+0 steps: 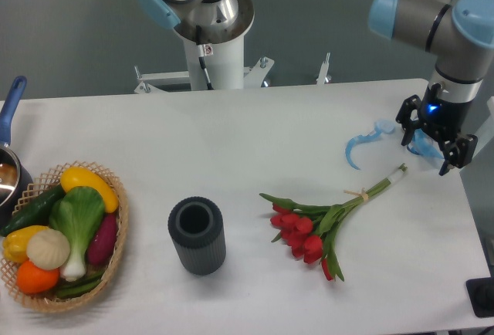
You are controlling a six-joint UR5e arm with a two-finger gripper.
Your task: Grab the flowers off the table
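Red tulips on long green stems [320, 223] are left lying on the big white tabletop [231, 142], black two-finger gripper [434, 143] spread open above the stem ends.

One flowers [309, 235] bunch; one basket [116, 254]; one dark cup [197, 236]; one pot [9, 167]

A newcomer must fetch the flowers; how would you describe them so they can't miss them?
Start at the white table and find the dark ribbed cylinder near its front. Right of it lie the flowers: the only red blooms there, with green stems tied by a pale band.
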